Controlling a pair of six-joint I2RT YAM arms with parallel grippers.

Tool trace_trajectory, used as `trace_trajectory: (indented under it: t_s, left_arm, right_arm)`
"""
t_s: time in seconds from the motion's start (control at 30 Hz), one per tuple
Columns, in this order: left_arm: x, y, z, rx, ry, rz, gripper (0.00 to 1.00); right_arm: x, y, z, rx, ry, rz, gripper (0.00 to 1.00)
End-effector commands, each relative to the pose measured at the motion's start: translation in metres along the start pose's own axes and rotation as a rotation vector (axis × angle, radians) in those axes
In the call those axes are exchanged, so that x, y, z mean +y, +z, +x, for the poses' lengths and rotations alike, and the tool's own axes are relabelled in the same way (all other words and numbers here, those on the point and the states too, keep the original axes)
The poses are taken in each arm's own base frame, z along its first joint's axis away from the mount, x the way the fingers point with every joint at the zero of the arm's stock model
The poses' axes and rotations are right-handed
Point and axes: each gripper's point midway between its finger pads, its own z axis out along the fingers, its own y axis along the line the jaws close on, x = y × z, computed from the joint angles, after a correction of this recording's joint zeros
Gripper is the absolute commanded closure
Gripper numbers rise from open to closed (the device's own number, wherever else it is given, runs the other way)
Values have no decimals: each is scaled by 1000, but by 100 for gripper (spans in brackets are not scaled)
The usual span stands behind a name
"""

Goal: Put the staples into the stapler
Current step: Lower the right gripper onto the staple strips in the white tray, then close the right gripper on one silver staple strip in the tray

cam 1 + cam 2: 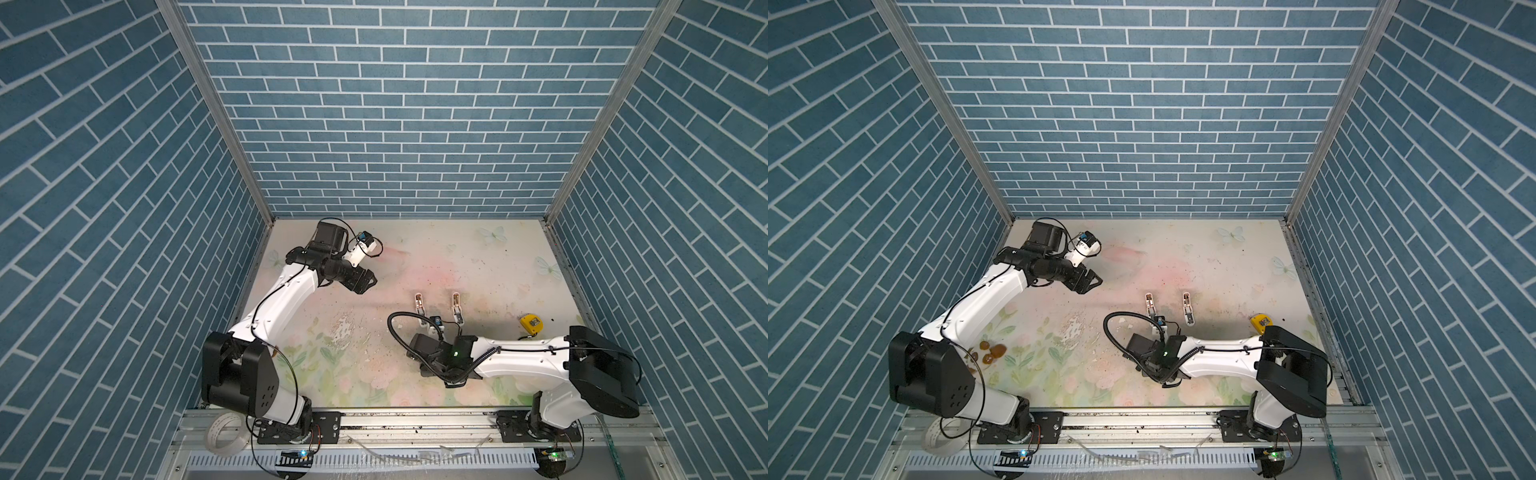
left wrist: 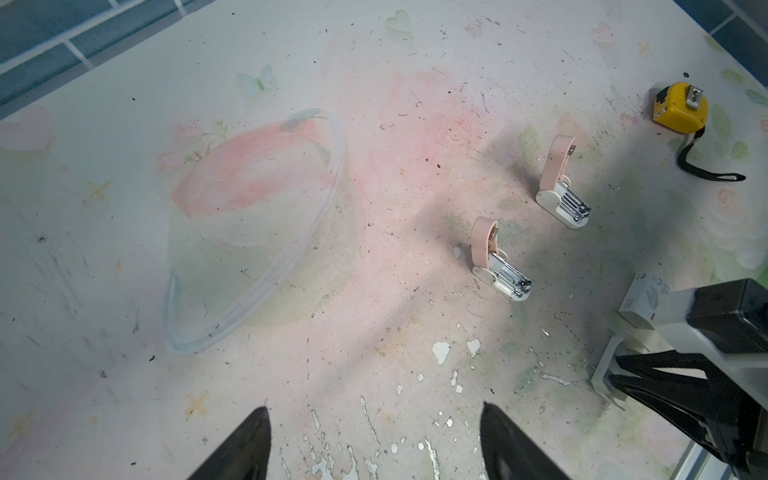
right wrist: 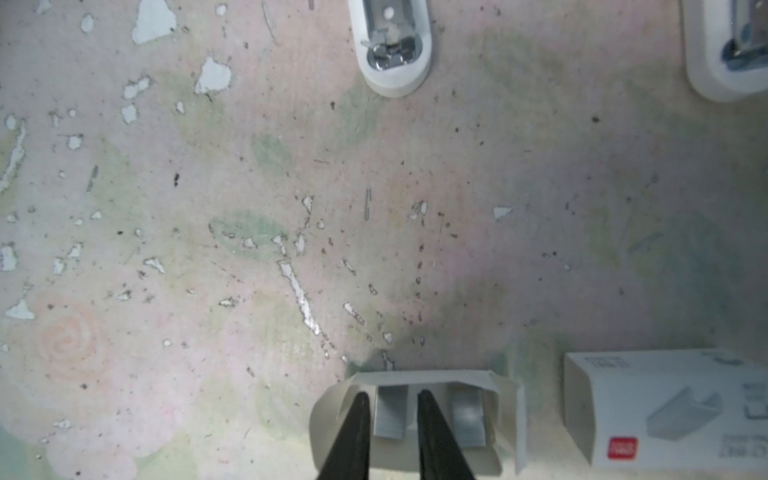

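Two staplers with pink tops flipped open lie side by side mid-table, one left of the other. In the right wrist view, two silver-grey staple strips lie in a small white tray. My right gripper reaches into the tray, its black fingers part open on either side of one strip of staples. The other strip lies free beside it. In both top views the arm's wrist hides this gripper. My left gripper hangs open and empty above the table's left.
A white sleeve with a red mark lies next to the tray. A yellow tape measure sits at the right. A clear plastic lid rests ahead of the left gripper. Brown lumps lie near the left arm's base.
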Motion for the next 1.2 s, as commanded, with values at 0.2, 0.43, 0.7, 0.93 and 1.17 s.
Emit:
trace_trajectory:
  t_s: [0.2, 0.43, 0.7, 0.93, 1.17]
  left_arm:
    - [-1, -2, -3, 0, -13, 13, 20]
    - [-2, -2, -3, -2, -14, 16, 19]
    - [-3, -1, 0, 1, -16, 18, 20]
    - [-3, -2, -1, -1, -16, 19, 20]
    - [-3, -1, 0, 2, -17, 19, 20]
  right_arm:
    - [-3, 3, 6, 16, 31, 31, 78]
    - [-2, 5, 6, 16, 28, 33, 78]
    - [-1, 9, 8, 26, 21, 46, 78]
    - [-1, 11, 8, 28, 14, 55, 80]
    - [-2, 13, 8, 30, 7, 63, 82]
